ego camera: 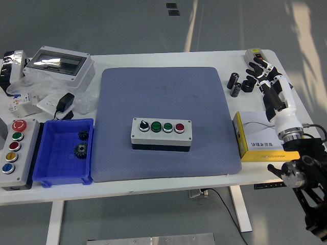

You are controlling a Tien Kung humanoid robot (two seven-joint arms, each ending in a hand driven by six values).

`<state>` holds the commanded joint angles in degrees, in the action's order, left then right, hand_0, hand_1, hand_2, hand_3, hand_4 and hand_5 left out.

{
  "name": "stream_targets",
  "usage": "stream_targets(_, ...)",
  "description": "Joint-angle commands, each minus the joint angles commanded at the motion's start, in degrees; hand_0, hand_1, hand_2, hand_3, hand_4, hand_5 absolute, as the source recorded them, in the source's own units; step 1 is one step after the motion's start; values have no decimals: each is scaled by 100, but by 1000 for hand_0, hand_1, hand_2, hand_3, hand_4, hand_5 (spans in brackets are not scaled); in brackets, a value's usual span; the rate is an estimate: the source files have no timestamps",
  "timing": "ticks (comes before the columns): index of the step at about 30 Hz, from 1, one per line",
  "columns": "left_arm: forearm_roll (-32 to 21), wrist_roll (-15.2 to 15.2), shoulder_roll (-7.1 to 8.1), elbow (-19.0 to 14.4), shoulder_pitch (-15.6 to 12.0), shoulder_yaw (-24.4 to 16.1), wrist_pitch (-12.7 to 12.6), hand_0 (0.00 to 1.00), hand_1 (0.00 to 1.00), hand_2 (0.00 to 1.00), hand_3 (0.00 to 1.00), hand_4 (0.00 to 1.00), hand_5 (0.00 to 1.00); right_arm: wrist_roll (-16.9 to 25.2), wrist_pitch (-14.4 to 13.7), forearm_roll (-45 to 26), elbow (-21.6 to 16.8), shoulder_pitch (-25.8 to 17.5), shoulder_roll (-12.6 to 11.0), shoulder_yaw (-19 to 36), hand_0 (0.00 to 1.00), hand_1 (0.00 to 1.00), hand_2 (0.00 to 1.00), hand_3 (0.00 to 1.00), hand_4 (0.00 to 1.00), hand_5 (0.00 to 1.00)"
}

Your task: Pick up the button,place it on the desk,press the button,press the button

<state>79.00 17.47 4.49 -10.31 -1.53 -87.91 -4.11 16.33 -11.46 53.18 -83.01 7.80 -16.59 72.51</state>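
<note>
— reaching in from the lower right corner, the right arm (286,115) ran up along the table's right edge, its white forearm passing over the corner of the yellow box (258,138). the right hand (261,71) was at the far right corner of the white table (168,181).

— and the fingers?

— they were spread and relaxed, pointing away from the robot, with nothing held. the fingertips lay over the small grey switch box (254,54) at the far corner, but i could not tell whether they touched it. the black cylinders (234,84) stood just to the left of the hand.

— where was the button box?

— the grey button box (162,132) sat flat on the blue mat (166,97), a little nearer than the mat's middle. it had a black knob, two green buttons and a red one in a row on top. it was well apart from the hand.

— anything else on the table?

— at the left, a blue bin (64,152) held two dark gears (81,144). beside it at the table's left edge lay a longer panel of coloured buttons (13,145). farther back were a clear-lidded enclosure (59,64), a black adapter (65,103) and some bagged parts.

— the left arm?

— it did not show anywhere in the head view.
</note>
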Motion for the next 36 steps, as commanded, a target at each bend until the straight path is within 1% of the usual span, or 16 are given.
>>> stream_targets(4,-8,-6,17,0,9,-7,-6,638,599,549,601,620,205,-5,-7,-2,14,-6,-8,2,798,761,778,750,850,570)
stream_targets(10,-42,12,-5,0,15,30,4,637,599,549,601,621,206,-15,-26,29,21,-1,-14,35,799,764,782,752,849,575)
stream_targets(15,-67,15,7,0,17,38,-1,637,601,549,601,621,206,-22,-41,56,26,-21,-23,76,800,763,779,749,845,587)
stream_targets(26,-101,50,0,0,-2,50,-10,637,601,549,601,622,207,-34,-64,109,36,-74,-59,274,805,757,776,748,848,596)
stream_targets(32,-120,63,-13,0,13,61,-12,637,601,549,601,622,207,-52,-68,121,69,-57,-65,214,803,757,776,747,849,599)
stream_targets(36,-100,66,4,0,25,48,-10,637,601,549,602,623,208,-67,-70,131,104,-43,-87,157,804,759,777,748,848,601)
